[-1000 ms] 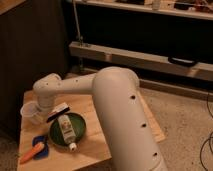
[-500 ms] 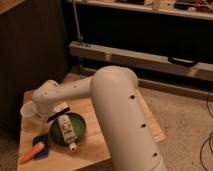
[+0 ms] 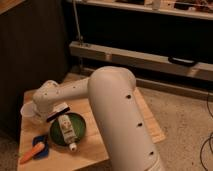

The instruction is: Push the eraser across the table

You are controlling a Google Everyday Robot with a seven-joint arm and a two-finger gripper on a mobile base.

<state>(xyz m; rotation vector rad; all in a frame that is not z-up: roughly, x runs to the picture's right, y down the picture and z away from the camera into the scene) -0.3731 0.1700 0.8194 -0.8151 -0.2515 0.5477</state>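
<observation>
The eraser (image 3: 58,112), a slim white bar with a black lower side, lies slantwise on the light-wood table (image 3: 145,117), just behind the green plate. My white arm reaches across the table from the right, and its wrist hangs over the left part. The gripper (image 3: 43,114) is low, right by the eraser's left end, and is shut with nothing held. Most of it is hidden under the wrist. Whether it touches the eraser cannot be told.
A green plate (image 3: 79,131) holds a white bottle (image 3: 66,128) lying on its side. A blue block (image 3: 41,144) and an orange carrot-like piece (image 3: 30,152) lie at the front left corner. A white cup (image 3: 25,110) stands at the left edge. A dark cabinet rises behind.
The wrist has sunk a little toward the table's left side, and the eraser has not visibly moved.
</observation>
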